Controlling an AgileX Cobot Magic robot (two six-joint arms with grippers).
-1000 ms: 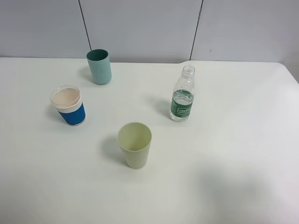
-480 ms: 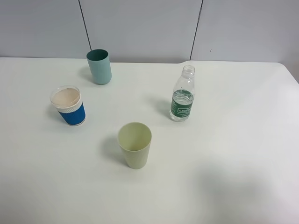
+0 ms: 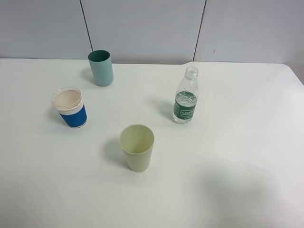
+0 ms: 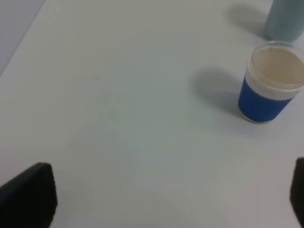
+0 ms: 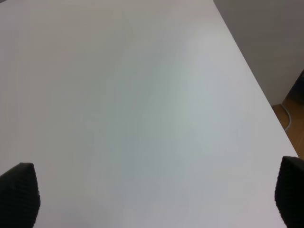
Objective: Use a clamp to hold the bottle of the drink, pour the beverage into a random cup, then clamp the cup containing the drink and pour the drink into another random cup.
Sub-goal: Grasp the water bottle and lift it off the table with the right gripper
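The clear ribbed bottle (image 3: 185,97) with a green label stands upright and uncapped at the middle right of the white table. The blue-sleeved paper cup (image 3: 70,108) (image 4: 270,83) stands at the left, and I cannot tell whether there is drink in its cream inside. Nearer the front, in the middle, is the pale yellow-green cup (image 3: 137,147). Neither arm shows in the high view. My left gripper (image 4: 164,199) hangs open over bare table, well short of the paper cup. My right gripper (image 5: 154,194) is open over bare table, with nothing between its fingers.
A teal tumbler (image 3: 100,68) (image 4: 285,19) stands at the back left, near the grey wall panels. The table's right edge (image 5: 256,95) runs close to my right gripper, with floor beyond it.
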